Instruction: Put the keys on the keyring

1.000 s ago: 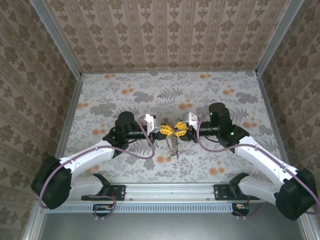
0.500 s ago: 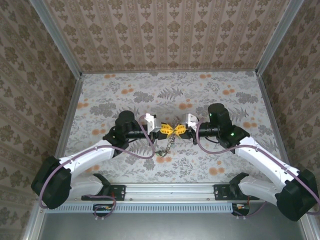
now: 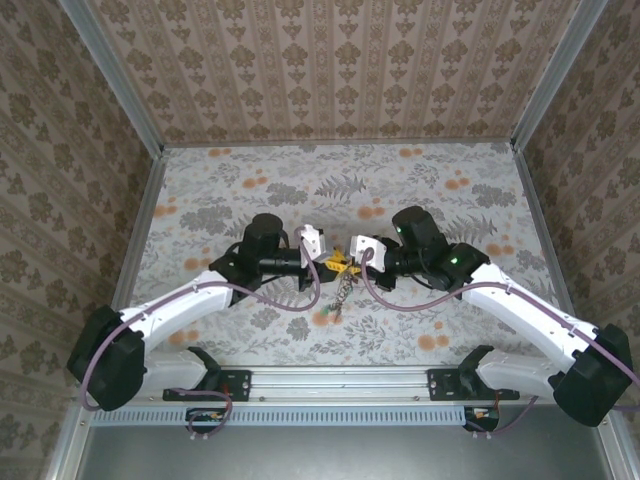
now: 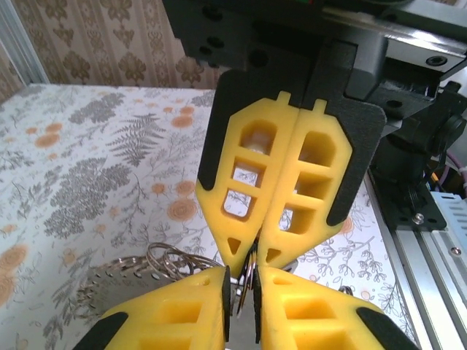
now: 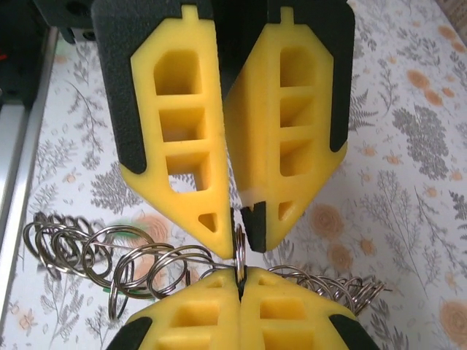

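Left gripper (image 4: 241, 281) and right gripper (image 5: 239, 286) meet tip to tip mid-table, only the right pinching the keyring (image 5: 237, 255); green key (image 3: 325, 315) at dangling end, threading unclear, probably mid-task.

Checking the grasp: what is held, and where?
Only the right gripper pinches one thin metal ring, edge-on, at its rim; the left gripper is part open.

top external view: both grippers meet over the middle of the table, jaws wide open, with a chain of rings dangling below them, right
Not wide open. The right wrist view shows the right gripper shut on a thin metal ring and the left gripper slightly open. The rest holds: they meet there, with the chain of rings dangling below.
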You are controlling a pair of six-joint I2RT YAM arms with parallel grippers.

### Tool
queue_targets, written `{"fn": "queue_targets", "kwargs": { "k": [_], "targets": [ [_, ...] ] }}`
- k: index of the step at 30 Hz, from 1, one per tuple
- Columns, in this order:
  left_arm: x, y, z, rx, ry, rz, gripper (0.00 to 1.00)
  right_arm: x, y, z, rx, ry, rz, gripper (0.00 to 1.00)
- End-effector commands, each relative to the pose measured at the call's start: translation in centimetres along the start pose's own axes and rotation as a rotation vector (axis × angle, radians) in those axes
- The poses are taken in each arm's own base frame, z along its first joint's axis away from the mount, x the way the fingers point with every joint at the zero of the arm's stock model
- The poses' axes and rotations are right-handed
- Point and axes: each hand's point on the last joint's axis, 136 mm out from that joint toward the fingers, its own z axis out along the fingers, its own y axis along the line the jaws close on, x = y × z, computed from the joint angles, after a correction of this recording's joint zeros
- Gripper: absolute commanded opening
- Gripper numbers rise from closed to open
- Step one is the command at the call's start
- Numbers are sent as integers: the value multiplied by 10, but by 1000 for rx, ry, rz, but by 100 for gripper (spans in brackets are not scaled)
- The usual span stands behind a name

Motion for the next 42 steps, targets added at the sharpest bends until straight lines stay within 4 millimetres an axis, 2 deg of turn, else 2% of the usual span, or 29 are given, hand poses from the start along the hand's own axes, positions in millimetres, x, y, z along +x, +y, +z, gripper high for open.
{"fn": "queue_targets", "kwargs": {
  "k": [1,4,7,16,18,23,26,28,33,38,42],
  "targets": [
    [-6,4,4,-1,5,14,14,-8,-4,-4,15,3,-46,0],
    [-5,2,6,21,16,9,9,-15,-3,-5,9,-33,-52,0],
    [-1,-4,9,79,40,3,11,-22,-2,-6,-1,-68,-54,0],
    [-3,-4,12,94,47,17,12,-31,-1,-4,-25,-110,-58,0],
    [-2,-6,12,107,49,20,0,-35,0,-5,-28,-132,-65,0],
    [-7,-11,6,108,18,58,0,-39,3,-12,-28,-180,-69,0],
    [-18,-10,-1,63,-20,95,0,-37,0,-16,-18,-198,-29,21],
    [-26,-10,-7,38,-52,118,0,-41,0,-20,-30,-231,-1,27],
    [-43,-7,-23,-19,-158,150,0,-35,-5,-23,-40,-211,23,30],
    [-43,-3,-27,-32,-177,137,0,-39,0,-21,-112,-208,24,30],
    [-43,2,-29,-72,-214,121,0,-44,4,-15,-178,-232,49,24]
  ]
}}
